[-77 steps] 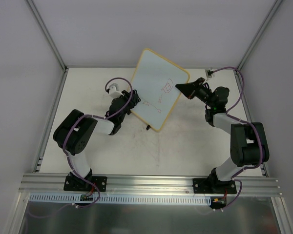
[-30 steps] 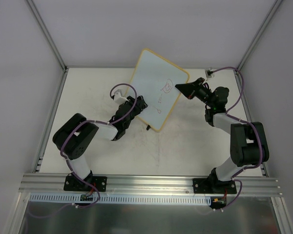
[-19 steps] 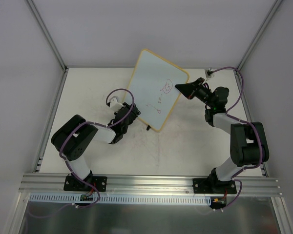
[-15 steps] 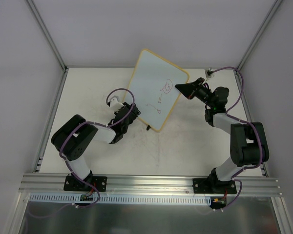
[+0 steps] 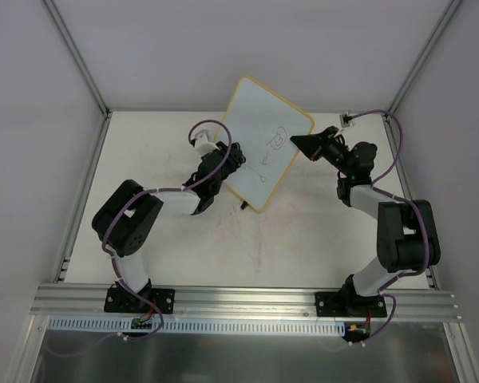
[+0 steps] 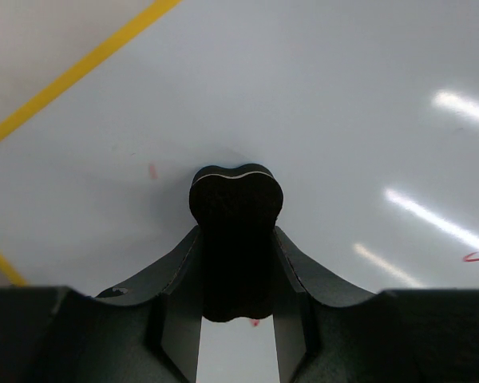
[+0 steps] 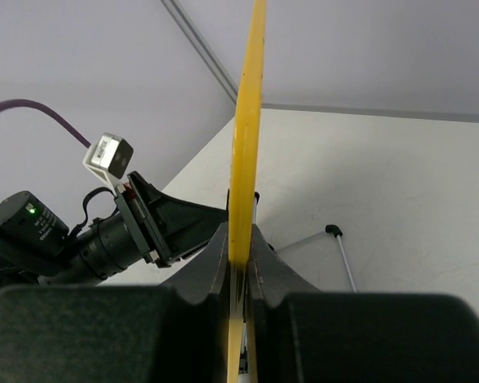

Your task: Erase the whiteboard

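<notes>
The whiteboard [image 5: 265, 136] is white with a yellow frame and is held tilted above the table. Red doodles [image 5: 278, 140] remain on its right half. My right gripper [image 5: 296, 142] is shut on the board's right edge; the right wrist view shows the yellow frame [image 7: 243, 159] edge-on, pinched between the jaws. My left gripper [image 5: 235, 156] is shut on a black eraser [image 6: 235, 231] and presses it against the white surface [image 6: 319, 104] near the board's left side. Small red specks [image 6: 152, 171] lie beside the eraser.
The board's wire stand with black feet [image 5: 243, 208] hangs near the table; it also shows in the right wrist view [image 7: 332, 231]. Grey walls and metal posts [image 5: 76, 56] close in the table. My right arm's wrist camera, with its cable, is at the back right.
My left gripper has moved up and to the right across the board with the eraser. The red marks on the lower left have not all gone. The board is tilted about as before.
</notes>
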